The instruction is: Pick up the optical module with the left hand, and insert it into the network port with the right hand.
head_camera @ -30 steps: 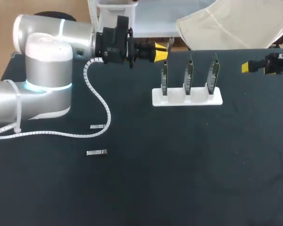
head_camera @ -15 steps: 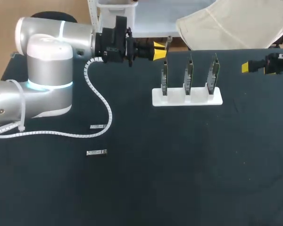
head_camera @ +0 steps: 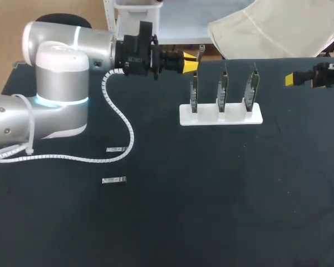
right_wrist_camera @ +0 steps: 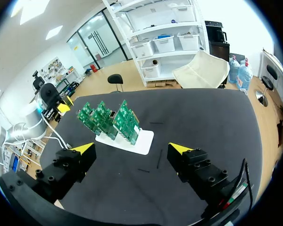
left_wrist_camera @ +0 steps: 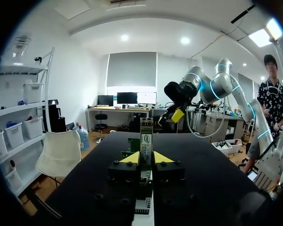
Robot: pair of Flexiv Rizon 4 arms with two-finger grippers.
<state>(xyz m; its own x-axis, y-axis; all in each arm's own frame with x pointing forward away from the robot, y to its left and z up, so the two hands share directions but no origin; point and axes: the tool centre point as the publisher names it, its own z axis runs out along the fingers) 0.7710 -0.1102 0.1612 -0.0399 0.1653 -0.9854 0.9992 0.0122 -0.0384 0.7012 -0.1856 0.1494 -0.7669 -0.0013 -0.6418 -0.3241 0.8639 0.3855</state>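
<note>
Nearest us on the dark table (head_camera: 211, 211) lies one module (head_camera: 114, 179), with a second module (head_camera: 114, 149) just beyond, beside the white cable (head_camera: 122, 125). We judge them light, stiff, slick metal, best pinched across the long sides. Farther off, by the board rack (head_camera: 220, 117), our left gripper (head_camera: 193, 62) is pinched together, holding another module. Our right gripper (head_camera: 290, 79) gapes wide.

A dark table (head_camera: 211, 211) fills most of the overhead view. Past its far edge lie a pale wooden floor (head_camera: 3, 28), a white shelf unit (head_camera: 156, 16) and a cream chair (head_camera: 278, 28). Seen from the wrists, the room has white walls, round ceiling lights (left_wrist_camera: 127, 36), a window with a grey blind (left_wrist_camera: 132, 69), a desk with monitors (left_wrist_camera: 127, 100), tall white shelving with bins (right_wrist_camera: 165, 28) and glass doors (right_wrist_camera: 92, 47).
</note>
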